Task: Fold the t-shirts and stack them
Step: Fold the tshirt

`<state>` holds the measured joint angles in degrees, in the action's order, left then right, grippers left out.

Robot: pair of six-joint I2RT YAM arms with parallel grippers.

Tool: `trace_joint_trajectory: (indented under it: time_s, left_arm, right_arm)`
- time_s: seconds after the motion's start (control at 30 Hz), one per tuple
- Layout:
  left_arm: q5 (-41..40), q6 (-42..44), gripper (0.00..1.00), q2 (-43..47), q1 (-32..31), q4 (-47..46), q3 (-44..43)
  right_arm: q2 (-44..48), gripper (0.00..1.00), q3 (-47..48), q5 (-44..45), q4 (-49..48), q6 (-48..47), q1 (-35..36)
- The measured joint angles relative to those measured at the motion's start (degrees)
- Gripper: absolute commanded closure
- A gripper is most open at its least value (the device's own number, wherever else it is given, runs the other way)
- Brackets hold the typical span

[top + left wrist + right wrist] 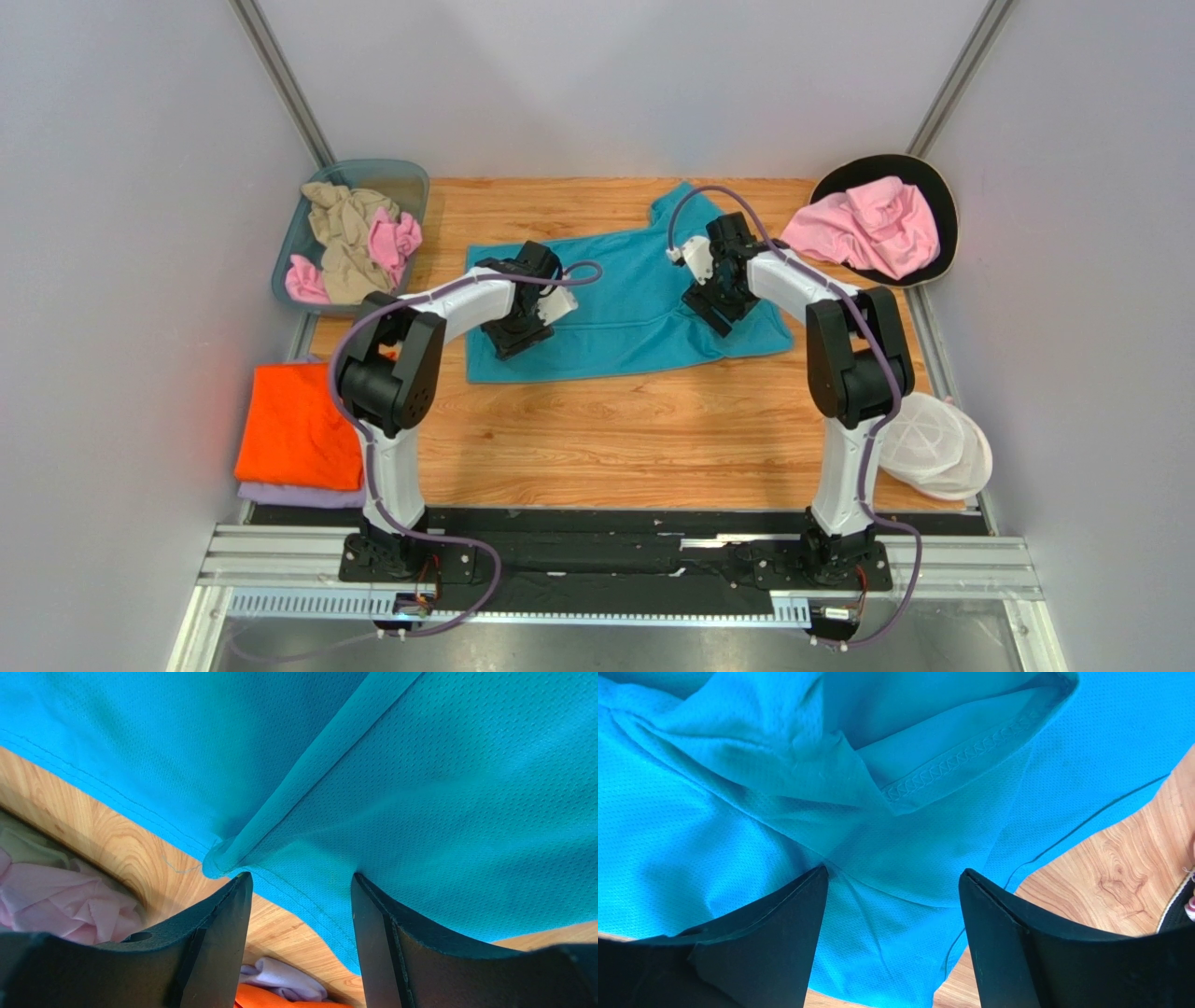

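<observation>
A teal t-shirt (624, 315) lies spread across the middle of the wooden table. My left gripper (508, 340) is open, low over the shirt's left hem; in the left wrist view (298, 882) its jaws stand apart astride the stitched hem edge (309, 903). My right gripper (706, 311) is open over the shirt's right part near the collar; in the right wrist view (892, 878) its jaws stand apart above wrinkled cloth (906, 854). An orange folded shirt (298, 423) rests on a lilac one (302, 494) at the left.
A blue-grey bin (354, 228) at the back left holds beige and pink garments. A pink shirt (870, 227) lies on a black round tray (937, 189) at the back right. A white mesh cap-like thing (937, 445) sits at the right edge.
</observation>
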<state>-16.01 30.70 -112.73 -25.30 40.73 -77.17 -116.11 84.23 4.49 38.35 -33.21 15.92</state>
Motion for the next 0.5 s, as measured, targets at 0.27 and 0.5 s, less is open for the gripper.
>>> trace_joint_trajectory:
  time_s: [0.27, 0.5]
  left_arm:
    - [-1.9, -0.7, 0.37, 0.1, -0.3, -0.6, 0.6]
    - [-3.9, -0.8, 0.38, 1.2, -0.5, -2.3, 2.8]
  right_arm:
    - [4.2, 0.27, -7.0, 0.9, -6.4, -0.7, 0.0]
    - [7.0, 0.27, -11.3, 1.2, -9.5, -0.7, -0.1]
